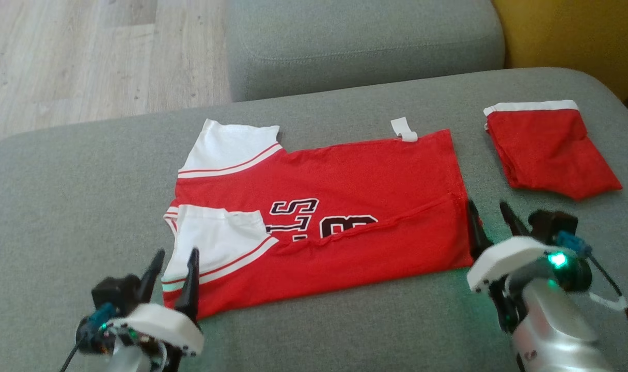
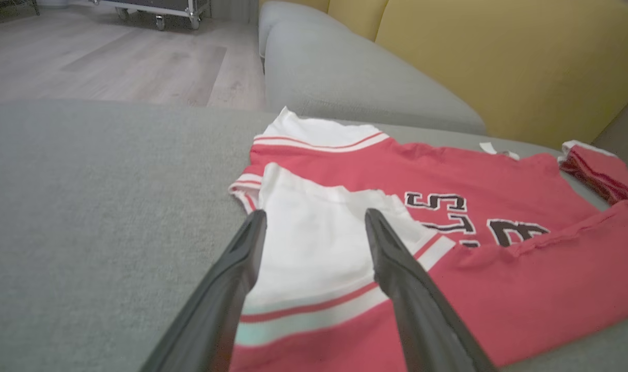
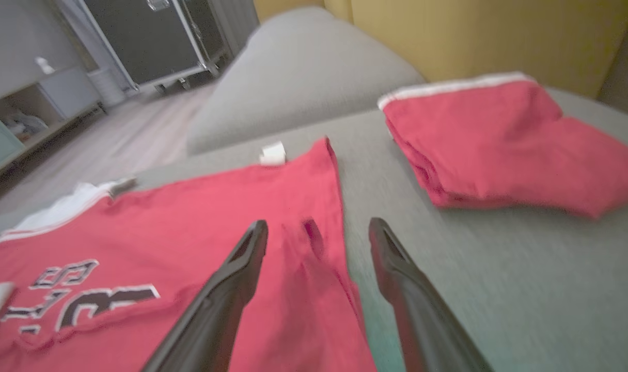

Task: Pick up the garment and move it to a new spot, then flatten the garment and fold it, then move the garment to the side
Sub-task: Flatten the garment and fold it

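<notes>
The garment (image 1: 345,206) is a red jersey with white sleeves and black lettering, lying on the grey sofa seat with its near long edge folded over the front. My left gripper (image 1: 173,260) stands open at the near white sleeve (image 2: 314,243), fingers astride it and holding nothing. My right gripper (image 1: 487,211) is open at the jersey's right hem (image 3: 319,243), its fingers straddling the edge with nothing between them.
A second red garment (image 1: 546,147) with a white band lies folded at the right of the seat (image 1: 61,206). A grey cushion (image 1: 365,41) and a yellow backrest (image 1: 577,31) lie behind. Wooden floor (image 1: 87,57) is at the far left.
</notes>
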Motion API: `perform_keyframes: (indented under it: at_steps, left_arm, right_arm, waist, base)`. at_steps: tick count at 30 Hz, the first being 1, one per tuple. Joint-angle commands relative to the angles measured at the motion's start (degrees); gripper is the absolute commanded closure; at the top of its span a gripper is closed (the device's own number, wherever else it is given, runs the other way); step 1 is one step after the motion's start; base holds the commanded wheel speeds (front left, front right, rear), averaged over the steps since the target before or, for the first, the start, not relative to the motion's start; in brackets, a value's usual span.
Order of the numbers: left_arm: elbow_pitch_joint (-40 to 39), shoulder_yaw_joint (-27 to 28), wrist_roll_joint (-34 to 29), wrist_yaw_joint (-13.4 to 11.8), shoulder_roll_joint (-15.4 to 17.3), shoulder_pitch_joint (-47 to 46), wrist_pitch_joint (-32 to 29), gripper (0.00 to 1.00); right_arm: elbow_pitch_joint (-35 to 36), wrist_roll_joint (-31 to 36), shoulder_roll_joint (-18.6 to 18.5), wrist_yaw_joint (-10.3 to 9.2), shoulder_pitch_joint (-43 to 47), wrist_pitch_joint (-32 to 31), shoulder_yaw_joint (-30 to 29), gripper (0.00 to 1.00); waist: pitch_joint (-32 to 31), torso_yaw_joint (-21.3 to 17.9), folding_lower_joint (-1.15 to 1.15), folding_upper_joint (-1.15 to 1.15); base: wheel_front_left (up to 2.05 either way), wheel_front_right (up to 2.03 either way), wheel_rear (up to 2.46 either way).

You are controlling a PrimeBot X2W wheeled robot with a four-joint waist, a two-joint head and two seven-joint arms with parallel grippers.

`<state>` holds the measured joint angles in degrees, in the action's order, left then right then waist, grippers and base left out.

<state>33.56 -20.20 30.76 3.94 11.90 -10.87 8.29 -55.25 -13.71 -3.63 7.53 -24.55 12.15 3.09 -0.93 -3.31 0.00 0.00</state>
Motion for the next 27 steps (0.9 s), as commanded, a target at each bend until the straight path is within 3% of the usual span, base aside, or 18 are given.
perform_keyframes:
  at_steps: [1,9,16,22,25,27]
  left_arm:
    - [-2.4,2.6,-0.5,-0.4,0.8,-4.5,2.5,0.0]
    - [-10.1,6.8,-3.6,-0.3,-2.7,-4.6,6.7,0.0]
    - [-13.3,8.7,-8.0,1.7,-3.7,-5.9,6.7,0.0]
    - [-7.2,6.1,-10.0,3.1,2.0,-18.8,3.0,0.0]
    - [-2.8,3.7,-8.9,3.5,6.0,-27.4,-4.2,0.0]
    - [0.5,-0.1,-5.3,3.5,8.3,-32.3,-12.9,0.0]
  right_arm:
    - [4.4,-0.2,0.4,-0.04,-0.9,1.8,2.2,0.0]
    - [26.7,2.9,0.7,-0.04,6.5,2.8,-1.5,0.0]
    - [34.6,1.4,0.7,-0.04,8.8,2.8,-1.3,0.0]
    - [38.4,1.1,0.7,-0.04,5.2,2.8,-0.9,0.0]
    - [39.8,0.6,0.7,-0.04,3.0,2.8,-1.2,0.0]
    - [40.7,0.2,0.7,-0.04,1.7,2.8,-1.3,0.0]
  waist:
    - [0.4,0.0,0.0,0.0]
    - [3.2,-0.6,0.0,0.0]
    - [8.3,-1.0,0.0,0.0]
    - [15.5,-3.0,0.0,0.0]
    - [18.9,-4.5,0.0,0.0]
    - [21.1,-5.5,0.0,0.0]
  base:
    - [0.0,0.0,0.0]
    - [0.0,0.0,0.0]
    - [0.0,0.0,0.0]
    - [0.0,0.0,0.0]
    - [0.0,0.0,0.0]
    - [0.0,0.0,0.0]
